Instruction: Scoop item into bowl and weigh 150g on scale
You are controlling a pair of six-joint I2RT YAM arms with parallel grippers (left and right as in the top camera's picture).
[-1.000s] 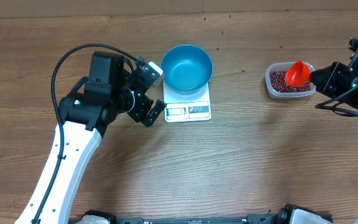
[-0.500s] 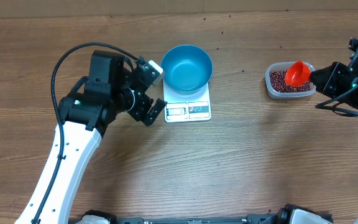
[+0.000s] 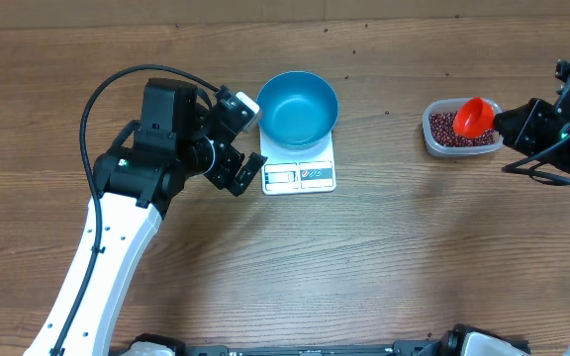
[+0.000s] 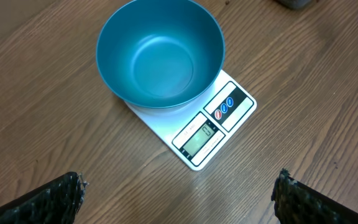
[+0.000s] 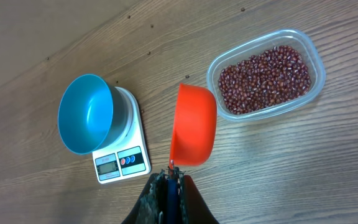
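Left arm (image 3: 117, 237): white lower link with a row of small dark screw holes, and black joint housings above it, one bearing a small green dot. A black cable (image 3: 117, 84) loops over the housings. Left hand (image 3: 247, 141): black fingers (image 4: 58, 198) with textured pads. Right arm (image 3: 552, 124): black housings, thin black cables, white link.

I could read no text. The display (image 4: 199, 138) on the scale (image 4: 240, 99), lower centre of the left wrist view, showed only unreadably small digits.
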